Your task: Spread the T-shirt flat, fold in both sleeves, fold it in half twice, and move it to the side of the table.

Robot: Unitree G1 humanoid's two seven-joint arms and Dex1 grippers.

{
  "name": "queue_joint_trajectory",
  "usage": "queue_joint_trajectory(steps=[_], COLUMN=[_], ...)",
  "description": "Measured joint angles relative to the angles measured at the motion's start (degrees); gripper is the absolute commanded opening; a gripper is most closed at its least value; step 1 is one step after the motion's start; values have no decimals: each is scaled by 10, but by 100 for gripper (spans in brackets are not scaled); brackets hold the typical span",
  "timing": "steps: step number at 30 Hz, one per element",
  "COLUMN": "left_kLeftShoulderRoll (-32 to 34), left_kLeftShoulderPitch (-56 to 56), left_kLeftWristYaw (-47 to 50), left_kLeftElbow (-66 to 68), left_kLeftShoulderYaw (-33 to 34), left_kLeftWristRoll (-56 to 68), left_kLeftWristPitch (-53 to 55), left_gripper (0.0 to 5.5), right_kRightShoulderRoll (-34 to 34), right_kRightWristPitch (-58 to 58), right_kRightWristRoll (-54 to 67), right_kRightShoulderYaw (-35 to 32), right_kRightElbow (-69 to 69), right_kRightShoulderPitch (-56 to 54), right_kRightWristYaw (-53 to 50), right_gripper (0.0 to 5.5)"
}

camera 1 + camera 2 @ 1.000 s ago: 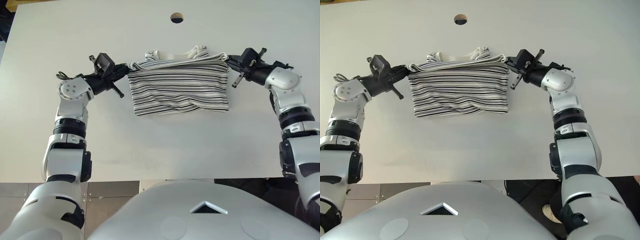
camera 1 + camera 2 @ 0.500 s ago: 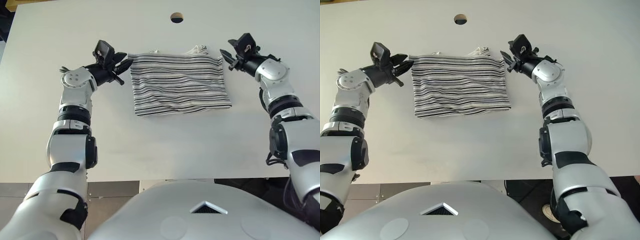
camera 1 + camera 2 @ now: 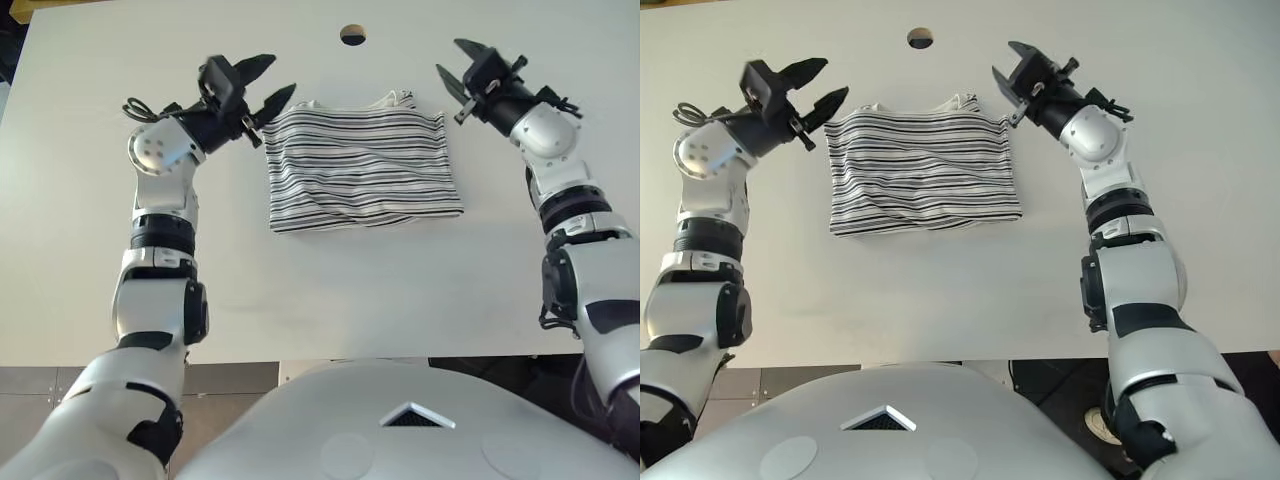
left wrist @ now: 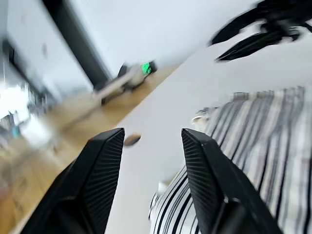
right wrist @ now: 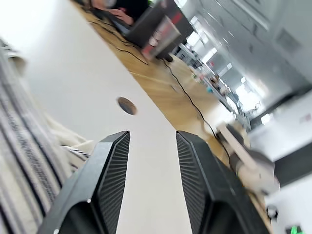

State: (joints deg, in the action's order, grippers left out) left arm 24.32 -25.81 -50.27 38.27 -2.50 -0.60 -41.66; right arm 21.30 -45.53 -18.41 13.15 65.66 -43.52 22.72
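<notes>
A black-and-white striped T-shirt [image 3: 358, 163] lies folded into a rough rectangle on the white table [image 3: 320, 280], its white collar at the far edge. My left gripper [image 3: 269, 82] hangs open just above and left of the shirt's far left corner, holding nothing. Open too, my right gripper [image 3: 452, 68] hovers off the far right corner, lifted clear of the cloth. The striped cloth [image 4: 253, 146] lies past the left fingers [image 4: 100, 180] in the left wrist view, with the other gripper [image 4: 258, 29] farther off. The right wrist view has the shirt's edge [image 5: 19, 146] beside the right fingers [image 5: 114, 180].
A round cable hole [image 3: 353, 36] sits in the table beyond the shirt. Bare tabletop stretches on both sides of the shirt and toward the near edge [image 3: 300, 358].
Both grippers let go of the shirt's far corners, opened and rose off the table. The raised far edge of the shirt dropped and now lies flat.
</notes>
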Motion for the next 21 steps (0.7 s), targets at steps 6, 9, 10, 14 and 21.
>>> queue_joint_trajectory(steps=[6,9,10,14,21], left_kLeftShoulderRoll=[52,93,104,138,203], left_kLeftShoulderPitch=[43,56,47,-12,-89], left_kLeftWristYaw=[114,189,223,362,508], left_kLeftElbow=[-109,-142,-150,-149,-146], left_kLeftShoulderYaw=[-89,-150,-165,-237,-356], left_kLeftWristRoll=[-300,-472,-506,-636,-816], left_kLeftWristPitch=[-172,-192,-191,-168,-74], left_gripper=[218,218,218,218,218], right_kRightShoulderRoll=[27,39,42,47,65], right_kRightWristPitch=[-36,-39,-42,-58,-59], right_kRightWristRoll=[-111,-164,-174,-185,-75], right_kRightShoulderYaw=[84,130,138,165,200], right_kRightElbow=[-18,-24,-27,-44,-166], right_kRightShoulderPitch=[5,6,5,3,28], right_kRightWristYaw=[-34,-34,-29,9,250], right_gripper=[175,175,175,175,175])
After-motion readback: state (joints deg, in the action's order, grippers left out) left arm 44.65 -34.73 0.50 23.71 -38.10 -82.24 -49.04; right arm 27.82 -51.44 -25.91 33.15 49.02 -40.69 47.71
